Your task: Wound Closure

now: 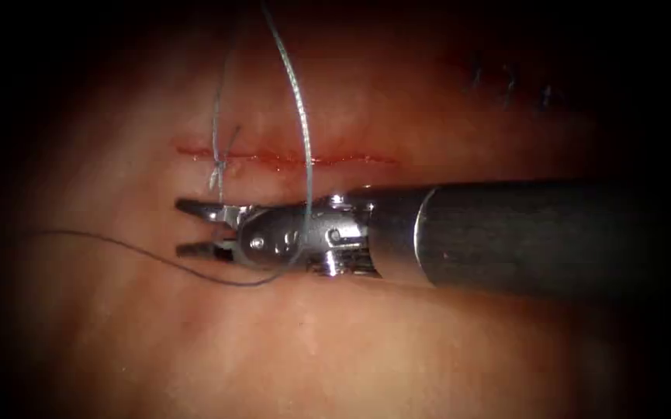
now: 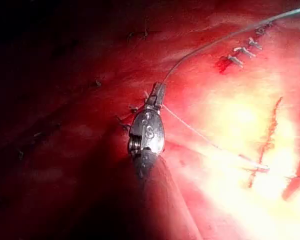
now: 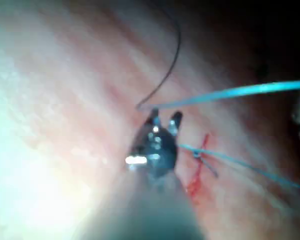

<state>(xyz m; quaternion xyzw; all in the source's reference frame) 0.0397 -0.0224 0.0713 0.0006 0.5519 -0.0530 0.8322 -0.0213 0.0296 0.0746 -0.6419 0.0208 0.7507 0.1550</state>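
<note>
Pale tissue spreads under everything. Nearest the endoscope, my right gripper lies just below the cut, its shaft horizontal and tips pointing left, jaws parted and empty (thread loops round the wrist, unheld). Beyond it the cut runs left to right, a knot near its left end. My left gripper is clamped on thread.
</note>
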